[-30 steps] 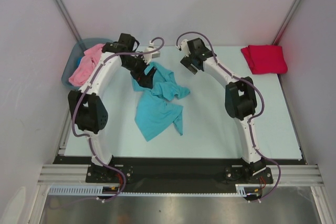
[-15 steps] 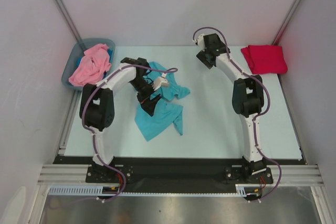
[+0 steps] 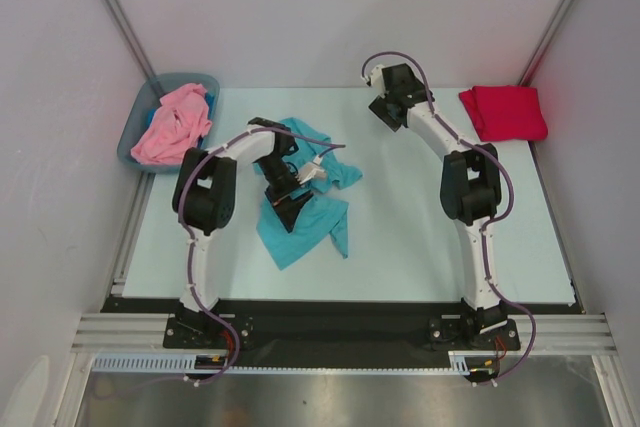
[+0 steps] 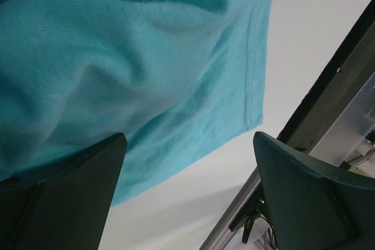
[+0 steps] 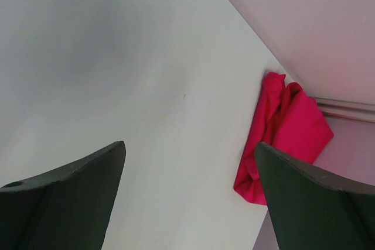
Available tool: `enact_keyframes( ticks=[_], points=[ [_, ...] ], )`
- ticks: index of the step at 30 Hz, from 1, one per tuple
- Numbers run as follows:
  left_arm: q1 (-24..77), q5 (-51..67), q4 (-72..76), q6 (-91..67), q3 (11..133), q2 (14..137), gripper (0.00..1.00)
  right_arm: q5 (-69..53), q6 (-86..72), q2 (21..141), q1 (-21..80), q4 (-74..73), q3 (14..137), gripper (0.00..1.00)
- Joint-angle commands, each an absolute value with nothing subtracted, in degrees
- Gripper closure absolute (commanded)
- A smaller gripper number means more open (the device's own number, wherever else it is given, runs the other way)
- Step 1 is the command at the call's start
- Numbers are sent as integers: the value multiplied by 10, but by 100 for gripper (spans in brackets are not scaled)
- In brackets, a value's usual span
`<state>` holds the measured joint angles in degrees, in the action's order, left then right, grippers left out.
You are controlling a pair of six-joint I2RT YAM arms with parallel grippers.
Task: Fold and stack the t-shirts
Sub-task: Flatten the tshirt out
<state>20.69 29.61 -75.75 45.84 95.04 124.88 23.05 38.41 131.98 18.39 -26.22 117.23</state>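
Teal t-shirt (image 3: 300, 225) is a crumpled heap centre-left on the table (image 3: 420, 247), not spread yet. Left gripper (image 4: 188, 139) hangs low right over it, jaws apart, nothing pinched; wrist cam shows bunched cloth under the left finger and a stitched hem (image 4: 253, 57) running toward a free corner between the fingers. Right gripper (image 5: 188, 144) is at the far side over bare table, jaws apart and empty, well apart from the teal shirt. Red t-shirt (image 3: 503, 112) looks already folded in the far right corner; pink t-shirt (image 3: 172, 125) is piled in the bin (image 3: 205, 80) at far left. My read: the step is grabbing the teal shirt to lay it flat. Suggest going for that hem corner rather than the fat middle fold: a single edge pinches clean, a wad drags the whole heap. Close only once a finger is under the edge. Bring the right arm over for the opposite corner, then pull both apart low over the table so it flattens. Can't tell which end is the neck from here.
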Motion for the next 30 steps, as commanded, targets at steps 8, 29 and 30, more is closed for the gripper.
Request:
enact_keyframes(
  ticks=[8, 29, 30],
  points=[
    [207, 29, -658, 436, 855, 1215, 0, 223, 376, 1288, 184, -256, 1184, 0],
    [156, -339, -473, 467, 699, 1191, 0, 177, 352, 1296, 191, -276, 1184, 0],
    [147, -377, -460, 475, 694, 1190, 0, 176, 351, 1296, 192, -276, 1182, 0]
  ],
)
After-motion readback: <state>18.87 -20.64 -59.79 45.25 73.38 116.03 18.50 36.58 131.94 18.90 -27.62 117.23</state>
